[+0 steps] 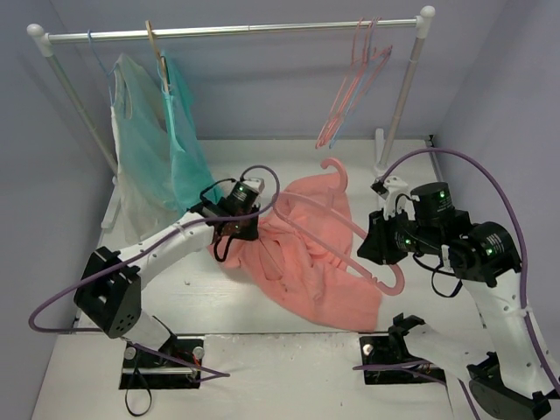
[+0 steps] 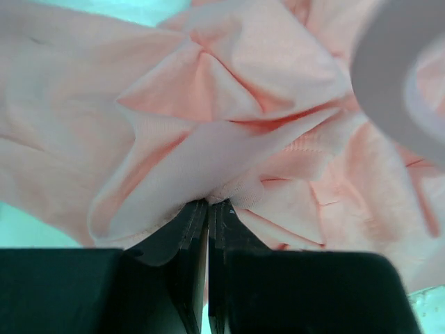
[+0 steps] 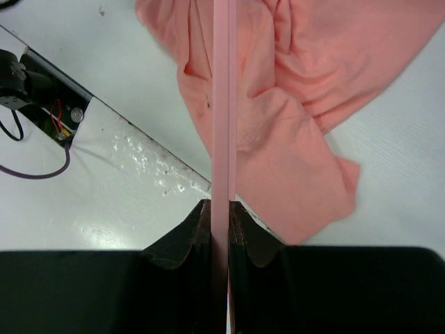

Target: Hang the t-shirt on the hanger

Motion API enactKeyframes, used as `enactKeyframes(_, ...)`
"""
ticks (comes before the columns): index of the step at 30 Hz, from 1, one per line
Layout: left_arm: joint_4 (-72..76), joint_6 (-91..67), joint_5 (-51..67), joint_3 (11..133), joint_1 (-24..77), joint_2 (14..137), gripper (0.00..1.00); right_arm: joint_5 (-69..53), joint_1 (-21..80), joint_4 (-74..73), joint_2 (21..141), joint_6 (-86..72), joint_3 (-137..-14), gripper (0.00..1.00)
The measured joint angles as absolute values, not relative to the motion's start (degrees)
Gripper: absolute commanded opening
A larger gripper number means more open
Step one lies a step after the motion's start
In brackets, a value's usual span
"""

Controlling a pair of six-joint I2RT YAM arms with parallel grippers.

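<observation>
Top external view puts the t-shirt (image 1: 306, 254) crumpled near the middle of the surface (image 1: 219, 297), with the hanger (image 1: 340, 182) held in the air above it. The hanger's long axis runs from about 10 o'clock to 4 o'clock and its hook points toward 12. The right gripper (image 1: 378, 247) has the 4 o'clock end. In the right wrist view its fingers (image 3: 245, 240) are clamped on the thin pink bar (image 3: 221, 104), which runs straight away from them over the cloth (image 3: 299, 83). The left gripper (image 1: 233, 233) sits at the shirt's 9 o'clock edge, just beside the hanger's free end. Its wrist view shows the fingers (image 2: 186, 229) pressed together on a gathered fold of the fabric (image 2: 208, 104).

The coming move seems to turn on that free 10 o'clock end. It lies close to the fold the left arm holds, and the left arm is the nearer one to it. Whether the pinched fold is the neck, the hem or a sleeve cannot be told from these folds. As far as can be seen, the frame is held above the cloth rather than inside it, so the dressing looks not yet begun. Likely the left arm must open up an edge while the right slides the bar along its own axis toward 10 o'clock
</observation>
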State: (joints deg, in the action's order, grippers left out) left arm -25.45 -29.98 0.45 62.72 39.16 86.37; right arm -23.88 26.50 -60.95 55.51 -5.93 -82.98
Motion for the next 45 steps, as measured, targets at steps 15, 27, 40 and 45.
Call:
enactKeyframes(15,-35.22,-23.64,9.04,71.94,32.58,91.15,0.11,-25.26,26.74,-60.60,52.12,-5.85,-79.92,0.00)
enactKeyframes(27,-34.44,-24.08,9.15,67.61,32.58,91.07,0.17,-26.00,27.42,-60.42,52.12,-5.72,-78.30,0.00)
enactKeyframes(40,-36.62,-24.03,8.97,71.16,32.56,91.07,0.00,-26.04,28.27,-60.20,52.14,-5.69,-77.03,0.00)
enactKeyframes(45,-38.39,-23.62,8.78,75.99,32.56,90.52,0.00,-26.30,28.99,-60.07,52.25,-5.65,-76.12,0.00)
